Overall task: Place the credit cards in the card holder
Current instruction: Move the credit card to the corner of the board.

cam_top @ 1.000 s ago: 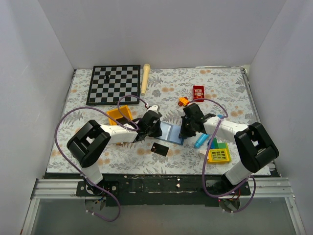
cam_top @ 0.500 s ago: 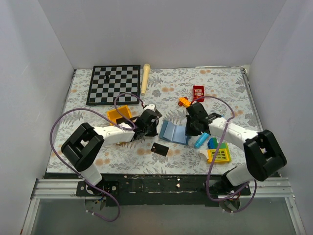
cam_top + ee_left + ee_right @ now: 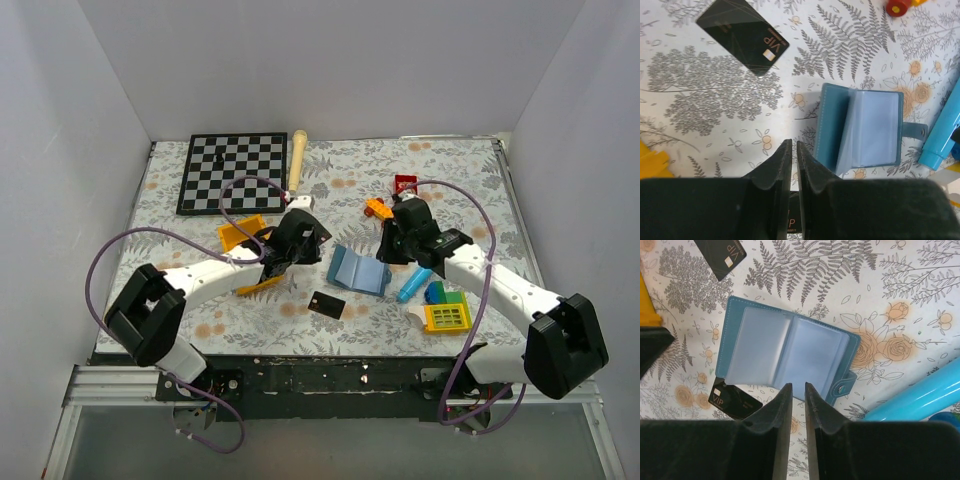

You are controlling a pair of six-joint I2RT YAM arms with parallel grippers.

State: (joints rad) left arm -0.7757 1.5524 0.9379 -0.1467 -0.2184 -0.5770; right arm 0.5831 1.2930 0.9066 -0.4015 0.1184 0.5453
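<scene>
While both arms reach in over the floral-printed bench (image 3: 460, 190), the small slate-blue folding card holder (image 3: 358, 270) lies open like a book between them. Its paler blue-grey sleeves face up, and its snap tab (image 3: 842, 388) sticks out toward a bright blue tube-shaped toy (image 3: 412, 287) lying just beside the holder. Neither of the two thin, glossy black credit cards is inside the holder. One black card (image 3: 327, 303) rests flat on the bench near the holder's near-left corner, apart from it, with its "VIP" lettering facing up. The other black card (image 3: 735, 400) lies at the holder's left edge, its corner either touching the holder or slipped just beneath it; the wrist views do not settle which. The left claw (image 3: 794, 145) hangs short of this second card, left of the holder. Its fingers are pressed nearly together with only a thin slit between them and nothing pinched, and the first card shows through that slit. The right claw (image 3: 798, 386) hangs at the holder's edge near the tab, its fingers likewise drawn almost together and gripping nothing. A small red box (image 3: 405, 183) sits beyond the holder, well apart.
</scene>
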